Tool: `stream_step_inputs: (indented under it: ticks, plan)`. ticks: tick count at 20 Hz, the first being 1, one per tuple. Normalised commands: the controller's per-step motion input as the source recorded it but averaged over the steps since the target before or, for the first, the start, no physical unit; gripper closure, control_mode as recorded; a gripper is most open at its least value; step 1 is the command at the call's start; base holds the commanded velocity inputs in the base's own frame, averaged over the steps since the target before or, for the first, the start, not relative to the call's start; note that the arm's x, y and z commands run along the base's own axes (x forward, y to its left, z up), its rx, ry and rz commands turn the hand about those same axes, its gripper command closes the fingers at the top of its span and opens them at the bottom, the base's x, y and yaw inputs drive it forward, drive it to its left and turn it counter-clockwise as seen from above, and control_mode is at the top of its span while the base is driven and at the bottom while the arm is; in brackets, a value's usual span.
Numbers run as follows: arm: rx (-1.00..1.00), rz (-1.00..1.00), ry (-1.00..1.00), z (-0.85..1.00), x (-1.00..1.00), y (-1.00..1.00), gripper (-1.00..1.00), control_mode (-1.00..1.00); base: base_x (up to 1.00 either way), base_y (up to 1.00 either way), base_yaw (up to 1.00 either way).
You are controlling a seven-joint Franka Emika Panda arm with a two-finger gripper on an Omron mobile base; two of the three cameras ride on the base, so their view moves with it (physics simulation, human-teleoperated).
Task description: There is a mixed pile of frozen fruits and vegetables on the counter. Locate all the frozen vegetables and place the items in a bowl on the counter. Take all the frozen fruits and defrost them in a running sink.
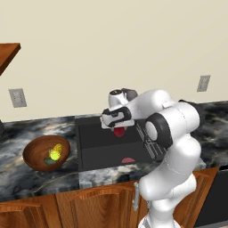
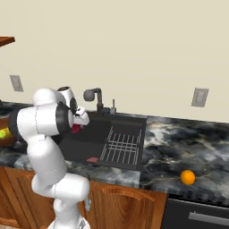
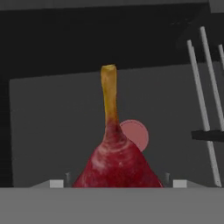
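I'm seeing the dark red fruit (image 3: 117, 164), stem up, sitting between my gripper (image 1: 118, 129) fingers, which are standing wide around it over the sink (image 1: 95, 144). The orange ball (image 2: 188, 177) is resting on the counter (image 2: 188, 143) at four o'clock; the bowl (image 1: 36, 153) is holding the corn cob (image 1: 55, 152).

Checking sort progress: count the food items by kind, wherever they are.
Vegetables: 2, corn cob and dark green piece, both in the wooden bowl.
Fruits: 2, red fruit between the claw's fingers over the sink; orange ball on the counter.
Total: 4
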Motion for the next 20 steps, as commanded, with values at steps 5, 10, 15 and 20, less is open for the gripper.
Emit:
stream_step_inputs:
  ticks: [5,10,15,20]
  plan:
    - [0.0,0.01,0.0,-0.28,0.42,0.51,1.0,-1.0,0.0,0.0,0.0]
    - [0.06,0.04,0.05,-0.55,0.14,0.21,1.0,-1.0,0.0,0.0,0.0]
    - [0.04,0.05,0.0,-0.47,0.1,0.14,1.0,-1.0,0.0,0.0,0.0]
    - [0.02,0.03,-0.05,-0.41,0.16,0.12,1.0,-1.0,0.0,0.0,0.0]
